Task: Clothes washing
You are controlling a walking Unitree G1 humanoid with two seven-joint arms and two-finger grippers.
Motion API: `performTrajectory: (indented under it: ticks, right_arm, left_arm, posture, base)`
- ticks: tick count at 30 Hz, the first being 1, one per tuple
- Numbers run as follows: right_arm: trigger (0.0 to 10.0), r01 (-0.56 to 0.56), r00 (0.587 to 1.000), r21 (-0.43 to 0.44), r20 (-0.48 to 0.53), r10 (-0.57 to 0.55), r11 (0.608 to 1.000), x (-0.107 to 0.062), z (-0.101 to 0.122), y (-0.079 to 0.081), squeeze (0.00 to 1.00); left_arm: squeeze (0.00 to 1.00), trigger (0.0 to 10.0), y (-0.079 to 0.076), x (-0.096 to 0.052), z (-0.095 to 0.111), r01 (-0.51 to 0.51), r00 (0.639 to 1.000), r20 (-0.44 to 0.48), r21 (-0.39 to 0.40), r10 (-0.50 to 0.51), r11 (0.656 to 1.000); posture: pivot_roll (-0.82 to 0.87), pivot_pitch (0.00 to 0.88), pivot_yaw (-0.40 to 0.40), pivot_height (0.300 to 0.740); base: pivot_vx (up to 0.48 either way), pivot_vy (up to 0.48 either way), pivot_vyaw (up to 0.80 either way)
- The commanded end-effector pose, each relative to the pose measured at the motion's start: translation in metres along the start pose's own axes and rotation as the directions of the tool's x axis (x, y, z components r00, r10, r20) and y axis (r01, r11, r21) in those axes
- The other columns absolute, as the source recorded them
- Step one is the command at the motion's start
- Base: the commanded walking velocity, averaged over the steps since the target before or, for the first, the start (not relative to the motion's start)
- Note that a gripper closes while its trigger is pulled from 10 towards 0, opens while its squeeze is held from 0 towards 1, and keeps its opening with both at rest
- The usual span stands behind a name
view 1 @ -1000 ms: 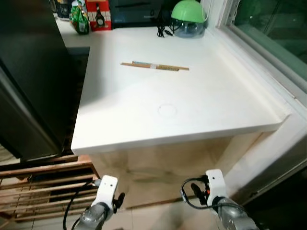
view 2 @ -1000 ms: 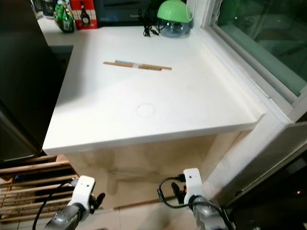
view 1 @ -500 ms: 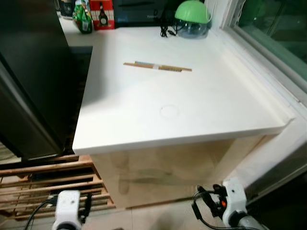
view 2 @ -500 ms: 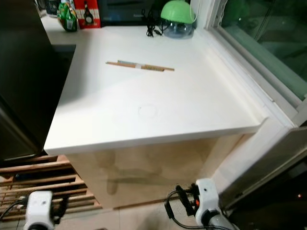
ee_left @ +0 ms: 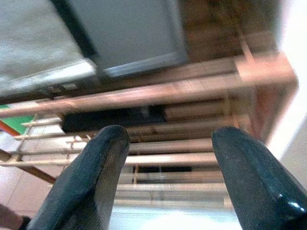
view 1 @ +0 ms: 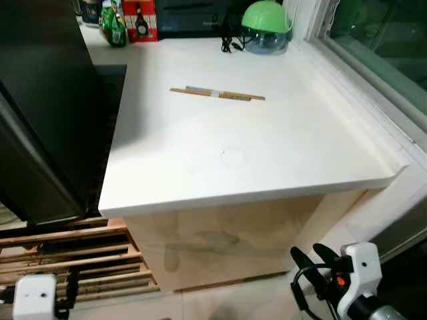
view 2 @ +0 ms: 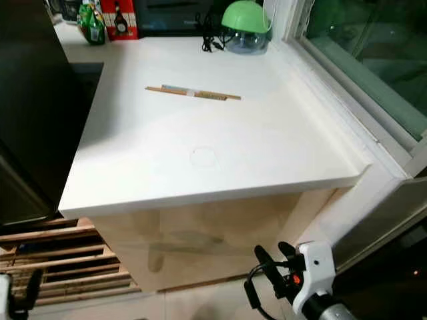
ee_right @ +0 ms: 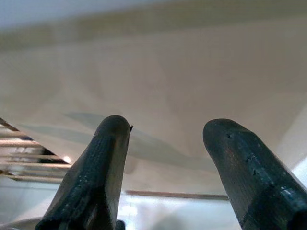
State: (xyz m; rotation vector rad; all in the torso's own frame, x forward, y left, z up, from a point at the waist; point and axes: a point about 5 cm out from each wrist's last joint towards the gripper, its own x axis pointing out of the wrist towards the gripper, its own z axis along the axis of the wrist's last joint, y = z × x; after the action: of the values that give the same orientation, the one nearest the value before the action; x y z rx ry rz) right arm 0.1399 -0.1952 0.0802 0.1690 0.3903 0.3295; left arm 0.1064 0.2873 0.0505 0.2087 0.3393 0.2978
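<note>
White table (view 1: 267,147) ahead; pair of chopsticks (view 1: 217,94) lies toward its far edge, green-lidded bowl (view 1: 265,25) at far right corner, bottles (view 1: 112,20) at far left corner. No clothes or washer visible, so the task's thing cannot be located here. Compared with a second ago both arms have spread apart: left gripper (ee_left: 168,158) low near the wooden slatted rack (view 1: 67,257), right gripper (ee_right: 165,153) facing the table's front panel. Jaws of both parted, holding nothing. Judgement: robot is in transit, washing not yet started
</note>
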Motion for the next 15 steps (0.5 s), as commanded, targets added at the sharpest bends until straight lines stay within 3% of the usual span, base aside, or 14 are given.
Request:
performTrajectory:
  ticks: [1, 4, 6, 9, 12, 13, 15]
  right_arm:
    - [10.0, -0.013, 0.999, 0.014, 0.051, 0.013, 1.0, -0.004, 0.014, 0.0, 0.0]
    - [10.0, -0.03, 0.995, 0.032, 0.101, 0.027, 0.999, -0.004, 0.024, 0.003, 0.0]
    - [10.0, -0.051, 0.986, 0.041, 0.161, 0.044, 0.998, -0.003, 0.039, 0.008, 0.0]
    - [10.0, -0.066, 0.971, -0.003, 0.23, 0.065, 0.998, -0.001, 0.061, 0.01, 0.0]
    - [10.0, -0.028, 0.946, -0.011, 0.322, 0.03, 1.0, 0.002, 0.089, 0.007, 0.0]
    - [10.0, -0.028, 0.946, -0.011, 0.322, 0.03, 1.0, 0.002, 0.089, 0.007, 0.0]
    - [10.0, 0.086, 0.919, -0.053, 0.389, -0.059, 0.995, 0.006, 0.109, 0.003, 0.0]
  left_arm:
    - [0.0, 10.0, 0.003, 0.002, 0.022, 0.033, 0.996, 0.081, -0.029, -0.03, 0.999]
    - [0.0, 10.0, -0.005, 0.005, 0.039, 0.094, 0.986, 0.143, -0.028, -0.09, 0.995]
    - [0.0, 10.0, -0.012, 0.01, 0.061, 0.152, 0.968, 0.208, -0.04, -0.14, 0.988]
    - [0.0, 10.0, -0.027, 0.015, 0.108, 0.265, 0.907, 0.333, 0.028, -0.259, 0.964]
    - [0.0, 10.0, -0.04, 0.023, 0.154, 0.314, 0.845, 0.44, 0.053, -0.305, 0.948]
    - [0.0, 10.0, -0.04, 0.023, 0.154, 0.314, 0.845, 0.44, 0.053, -0.305, 0.948]
    - [0.0, 10.0, -0.052, 0.031, 0.177, 0.339, 0.815, 0.481, 0.057, -0.323, 0.939]
  posture:
    - [-0.06, 0.0, 0.039, 0.74]
    - [-0.05, 0.0, 0.038, 0.74]
    - [-0.05, 0.0, 0.035, 0.74]
    - [-0.06, 0.0, 0.039, 0.74]
    - [-0.06, 0.0, 0.054, 0.74]
    - [-0.06, 0.0, 0.054, 0.74]
    - [-0.06, 0.0, 0.06, 0.74]
  base:
    - [0.0, 0.0, 0.0]
    - [0.0, 0.0, 0.0]
    - [0.0, 0.0, 0.0]
    - [0.0, 0.0, 0.0]
    - [0.0, 0.0, 0.0]
    - [0.0, 0.0, 0.0]
    - [0.0, 0.0, 0.0]
